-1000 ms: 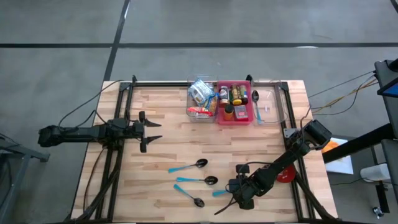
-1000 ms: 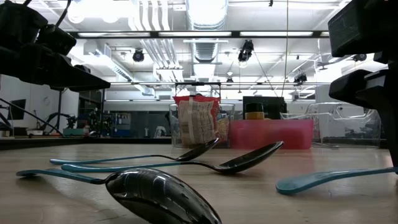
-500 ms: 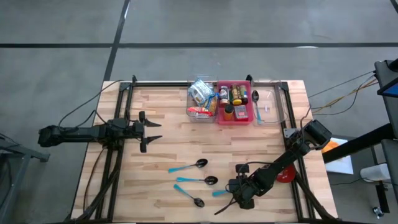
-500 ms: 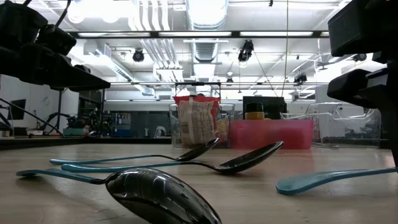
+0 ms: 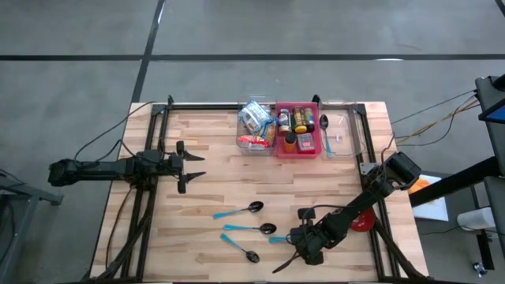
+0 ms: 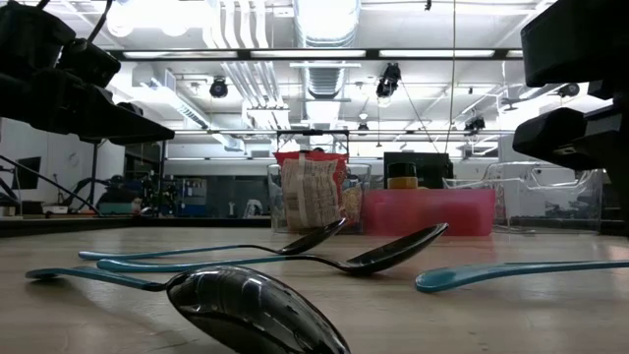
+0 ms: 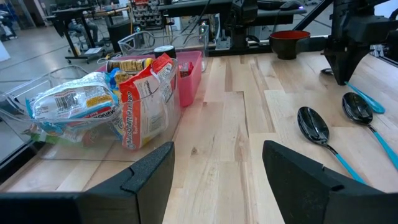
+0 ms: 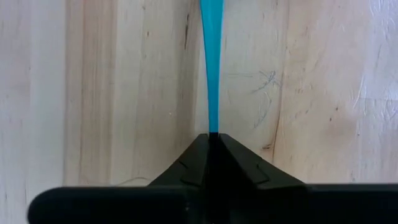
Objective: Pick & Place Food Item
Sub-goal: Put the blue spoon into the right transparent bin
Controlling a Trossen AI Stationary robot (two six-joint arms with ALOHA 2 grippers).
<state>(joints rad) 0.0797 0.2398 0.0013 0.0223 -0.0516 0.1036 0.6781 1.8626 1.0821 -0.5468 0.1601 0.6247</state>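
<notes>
Right gripper (image 5: pixel 293 240) clamped on one blue-handled spoon (image 8: pixel 211 68); three spoons (image 5: pixel 251 229) beside it.

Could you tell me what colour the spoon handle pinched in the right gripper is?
Bright blue; the spoon handle shows best in the right wrist view, running out from the right gripper.

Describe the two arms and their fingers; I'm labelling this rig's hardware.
Both arms are matte black with jointed segments. The left gripper and right gripper have dark, wedge-shaped fingers. Thin dark cables trail from the left arm's base. No markings are visible.
</notes>
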